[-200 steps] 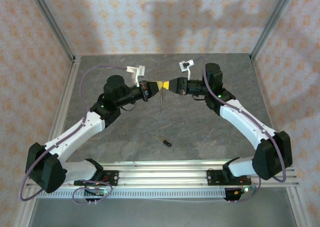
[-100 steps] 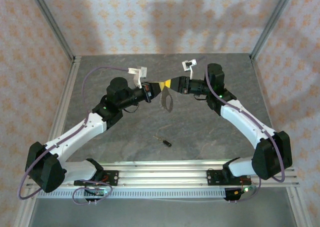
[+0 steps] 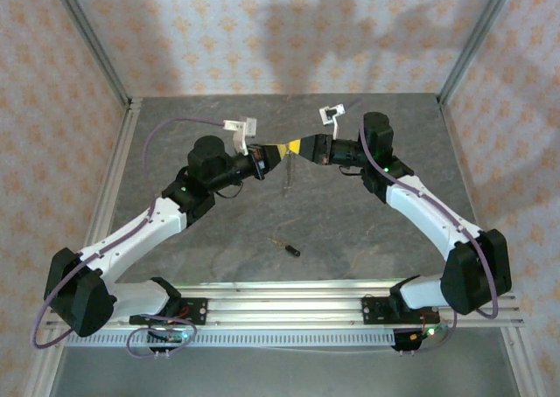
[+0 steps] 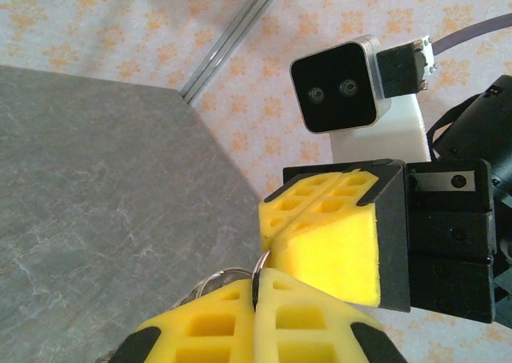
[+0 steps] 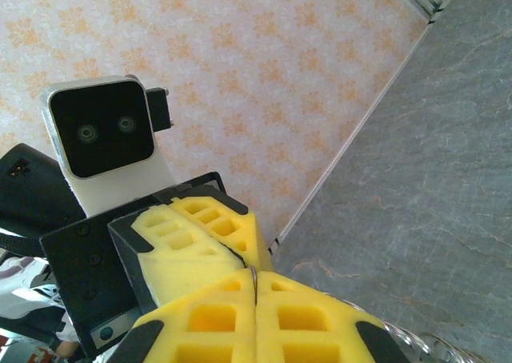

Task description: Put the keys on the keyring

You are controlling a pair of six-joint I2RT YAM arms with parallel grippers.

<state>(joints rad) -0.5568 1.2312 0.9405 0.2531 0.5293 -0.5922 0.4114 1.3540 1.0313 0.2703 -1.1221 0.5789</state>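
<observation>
The left gripper (image 3: 272, 152) and right gripper (image 3: 298, 146) meet tip to tip above the table (image 3: 376, 231), both pinched tight on the keyring (image 4: 261, 258). The key (image 3: 286, 246) lies on the table, well below them.

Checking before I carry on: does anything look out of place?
The key lies alone on the table, well apart from the keyring, which the left end effector and right end effector pinch between them.

White-and-black arms (image 3: 131, 235) — yellow foam gripper pads (image 4: 336, 251), lilac cables (image 3: 175, 121).
</observation>
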